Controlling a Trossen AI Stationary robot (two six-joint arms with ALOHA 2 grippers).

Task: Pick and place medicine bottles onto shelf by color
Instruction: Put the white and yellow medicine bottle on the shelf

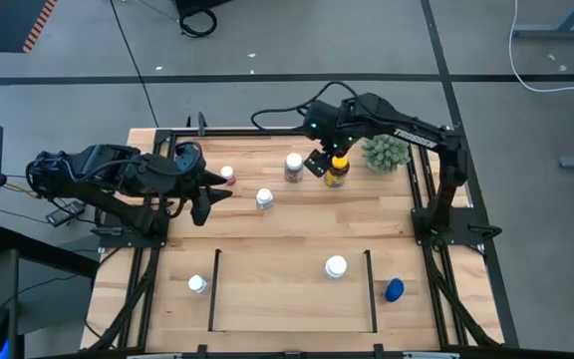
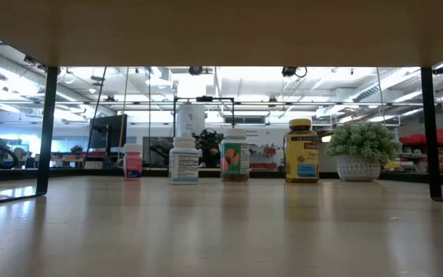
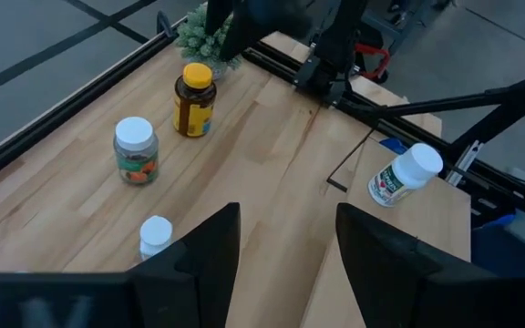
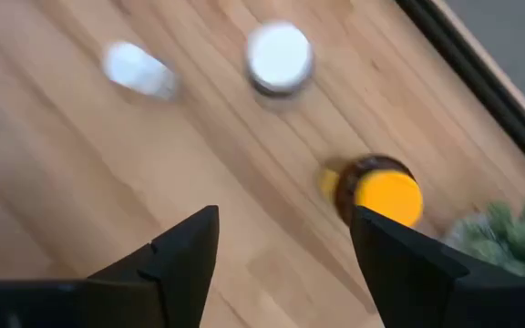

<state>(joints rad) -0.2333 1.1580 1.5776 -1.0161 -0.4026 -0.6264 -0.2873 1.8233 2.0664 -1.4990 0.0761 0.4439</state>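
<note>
Seven bottles stand on the table. At the far side are a reddish one (image 1: 227,175), a white one (image 1: 264,198), a white-capped one with an orange label (image 1: 293,167) and the amber, yellow-capped one (image 1: 337,172) (image 4: 386,196). One white-capped bottle (image 1: 336,266) stands in the shelf bay (image 1: 287,299). Another (image 1: 197,285) is left of the bay, and the blue one (image 1: 395,289) is right of it. My right gripper (image 1: 317,164) (image 4: 285,246) hovers open, just left of the amber bottle. My left gripper (image 1: 203,205) (image 3: 285,241) is open near the table's left edge.
A spiky green plant in a white pot (image 1: 385,152) (image 2: 364,150) stands right of the amber bottle at the far right. Black frame rails (image 1: 422,189) run along the table's sides. Bare wood lies between the far row of bottles and the shelf bars (image 1: 214,289).
</note>
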